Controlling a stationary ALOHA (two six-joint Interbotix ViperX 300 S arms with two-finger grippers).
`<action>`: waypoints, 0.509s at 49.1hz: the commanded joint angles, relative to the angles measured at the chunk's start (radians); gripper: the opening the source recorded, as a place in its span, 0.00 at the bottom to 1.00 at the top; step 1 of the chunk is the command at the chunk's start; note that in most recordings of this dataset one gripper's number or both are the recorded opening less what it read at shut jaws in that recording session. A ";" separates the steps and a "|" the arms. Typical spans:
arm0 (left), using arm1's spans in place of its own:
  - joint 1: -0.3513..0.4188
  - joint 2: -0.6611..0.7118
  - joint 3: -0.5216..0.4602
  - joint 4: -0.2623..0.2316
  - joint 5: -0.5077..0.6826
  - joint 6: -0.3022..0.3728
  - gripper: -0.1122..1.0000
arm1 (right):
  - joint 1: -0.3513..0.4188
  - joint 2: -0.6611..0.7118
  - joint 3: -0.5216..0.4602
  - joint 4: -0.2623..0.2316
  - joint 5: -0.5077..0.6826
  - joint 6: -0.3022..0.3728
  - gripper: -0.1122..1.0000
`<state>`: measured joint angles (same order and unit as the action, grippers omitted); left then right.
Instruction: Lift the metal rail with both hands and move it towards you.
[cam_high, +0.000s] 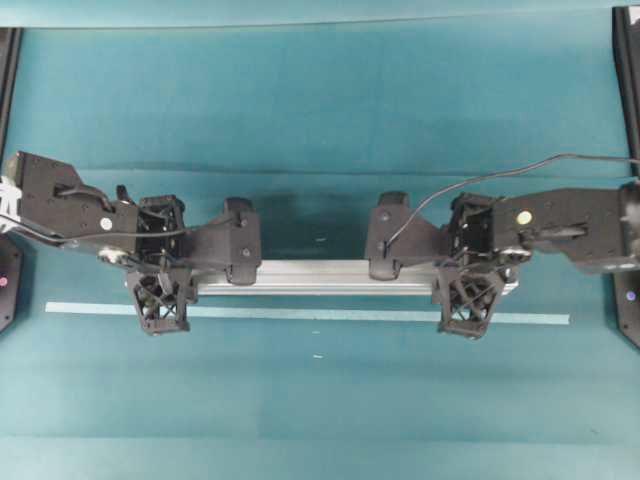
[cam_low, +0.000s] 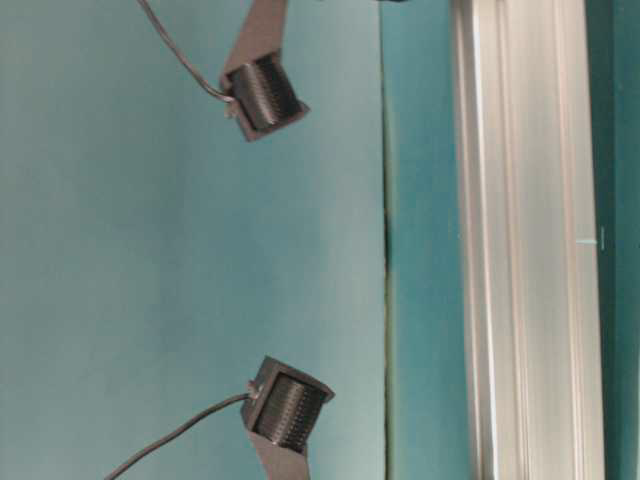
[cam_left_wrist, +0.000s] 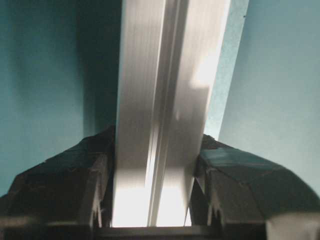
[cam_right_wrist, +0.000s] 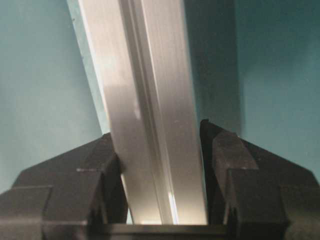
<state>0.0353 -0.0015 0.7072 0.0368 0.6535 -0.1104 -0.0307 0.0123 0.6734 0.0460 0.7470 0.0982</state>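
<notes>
On the left of the overhead view, the left gripper (cam_high: 163, 300) is reaching in from the edge of the teal table (cam_high: 320, 110) and clamping the near-left end of the metal rail (cam_high: 330, 277); its wrist view is showing the two black fingers (cam_left_wrist: 75, 185) pressing against both long sides of the grooved silver bar, so the jaws are standing at a middling width and holding the rail. The rail itself is lying crosswise in the middle of the scene, running left to right between the two arms, with its grooves running lengthwise. Whether it is resting on the table or hanging just above it cannot be told from these views. Just beside it, on the lower side of the overhead view, a thin pale-blue tape strip (cam_high: 300, 314) is lying flat on the table, parallel to the rail and reaching further out at both ends. On the right, the right gripper (cam_high: 468, 303) is mirroring the left one, coming in from the right edge with a thin black cable (cam_high: 470, 182) arching over its wrist, and its fingers (cam_right_wrist: 235, 170) are likewise closing on both sides of the rail near its right end, holding it.
</notes>
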 joint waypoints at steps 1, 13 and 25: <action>0.020 -0.008 -0.015 -0.005 -0.029 -0.060 0.39 | 0.008 0.008 -0.015 0.006 -0.032 0.023 0.48; 0.014 -0.006 -0.017 -0.005 -0.032 -0.060 0.39 | 0.029 0.015 -0.012 0.020 -0.048 0.031 0.48; -0.009 -0.006 -0.021 -0.006 -0.031 -0.060 0.39 | 0.040 0.020 -0.020 0.034 -0.048 0.035 0.48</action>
<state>0.0230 0.0031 0.7087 0.0368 0.6458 -0.1104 -0.0061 0.0337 0.6750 0.0598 0.7271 0.1104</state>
